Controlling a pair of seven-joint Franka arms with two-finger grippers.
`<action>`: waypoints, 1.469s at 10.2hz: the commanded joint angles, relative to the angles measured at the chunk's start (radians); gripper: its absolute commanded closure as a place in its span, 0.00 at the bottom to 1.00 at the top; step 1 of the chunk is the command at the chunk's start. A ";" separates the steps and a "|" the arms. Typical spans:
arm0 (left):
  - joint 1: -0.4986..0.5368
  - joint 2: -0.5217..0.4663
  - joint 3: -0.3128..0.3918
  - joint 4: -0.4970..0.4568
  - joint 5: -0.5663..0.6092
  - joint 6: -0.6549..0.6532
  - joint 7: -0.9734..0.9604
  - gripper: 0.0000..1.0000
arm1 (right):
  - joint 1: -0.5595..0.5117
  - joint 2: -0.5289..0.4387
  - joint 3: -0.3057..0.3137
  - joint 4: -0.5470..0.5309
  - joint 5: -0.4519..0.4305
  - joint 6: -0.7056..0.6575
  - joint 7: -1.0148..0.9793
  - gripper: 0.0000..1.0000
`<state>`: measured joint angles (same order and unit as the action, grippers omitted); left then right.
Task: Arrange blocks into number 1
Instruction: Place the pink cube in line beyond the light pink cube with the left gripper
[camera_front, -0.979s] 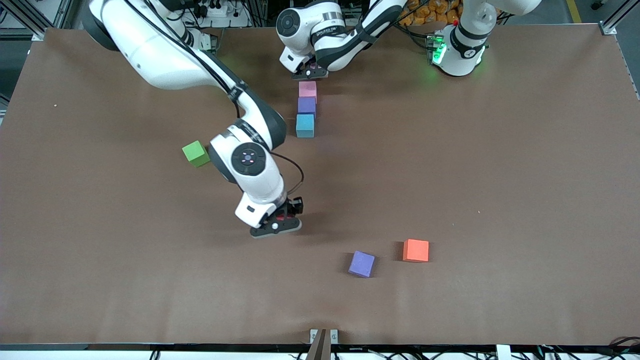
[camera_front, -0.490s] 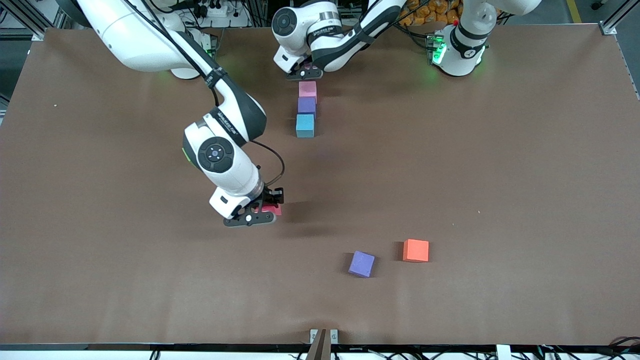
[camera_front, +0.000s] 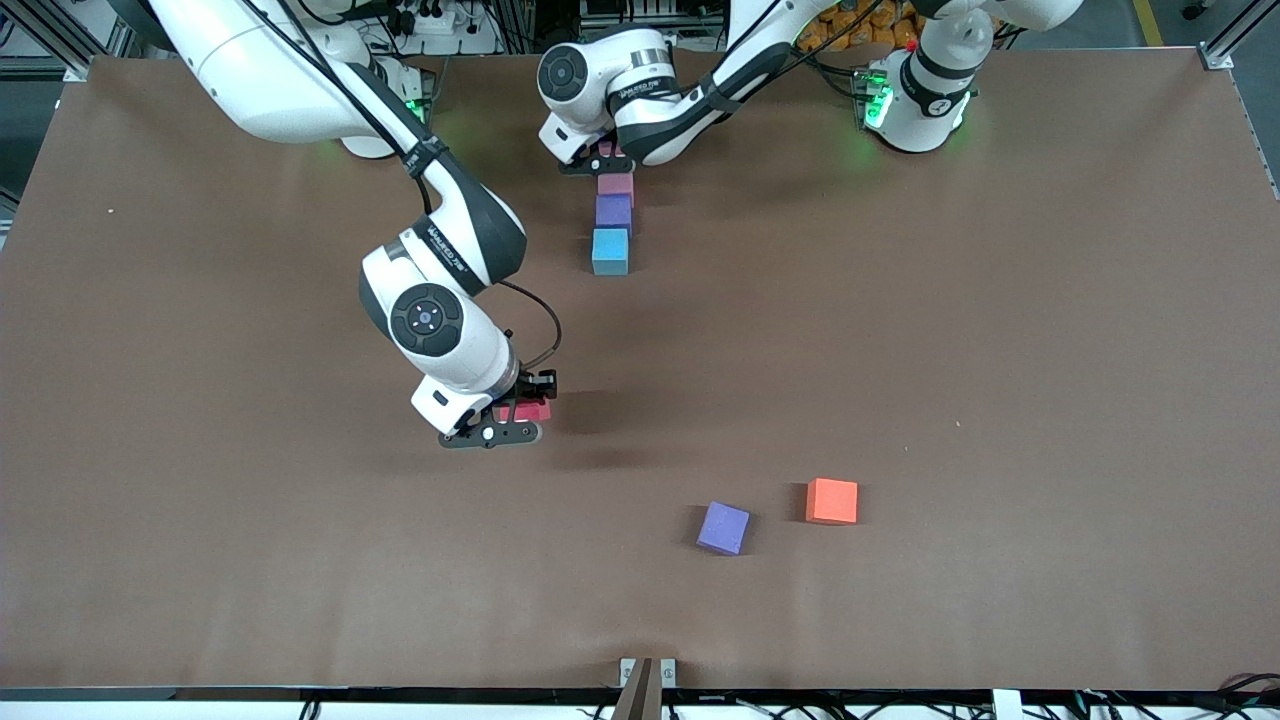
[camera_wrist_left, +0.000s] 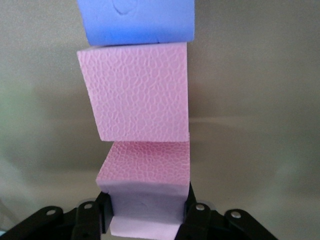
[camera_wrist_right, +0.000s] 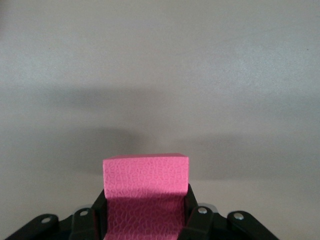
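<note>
A column of blocks lies near the robots: a pink block (camera_front: 616, 186), an indigo-purple block (camera_front: 613, 211) and a teal block (camera_front: 610, 251), the teal nearest the front camera. My left gripper (camera_front: 598, 158) is shut on the second pink block (camera_wrist_left: 146, 186), held right against the column's pink block (camera_wrist_left: 135, 90), at its end farthest from the front camera. My right gripper (camera_front: 512, 418) is shut on the crimson red block (camera_front: 533, 410), high over bare table mid-way across. In the right wrist view the red block (camera_wrist_right: 145, 187) fills the space between the fingers.
A loose purple cube (camera_front: 723, 527) and an orange cube (camera_front: 832, 500) lie side by side nearer the front camera, toward the left arm's end. The green cube is hidden by the right arm.
The right gripper has carried the red block toward the right arm's end of the table. The left gripper with its pink block has closed in on the column's pink block.
</note>
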<state>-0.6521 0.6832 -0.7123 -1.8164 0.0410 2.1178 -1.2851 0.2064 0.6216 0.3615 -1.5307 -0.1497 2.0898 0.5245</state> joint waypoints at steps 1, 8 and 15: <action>-0.006 0.006 0.023 0.019 0.007 -0.009 0.026 1.00 | -0.013 -0.028 0.005 -0.032 0.027 -0.002 0.002 1.00; -0.008 0.022 0.031 0.022 0.032 -0.009 0.030 1.00 | -0.010 -0.022 0.005 -0.032 0.027 -0.002 0.011 1.00; -0.023 0.023 0.057 0.051 0.042 -0.016 0.013 0.00 | -0.005 -0.019 0.007 -0.032 0.032 -0.004 0.014 1.00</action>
<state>-0.6592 0.7118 -0.6642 -1.7870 0.0622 2.1174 -1.2687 0.2069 0.6216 0.3624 -1.5415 -0.1376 2.0891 0.5285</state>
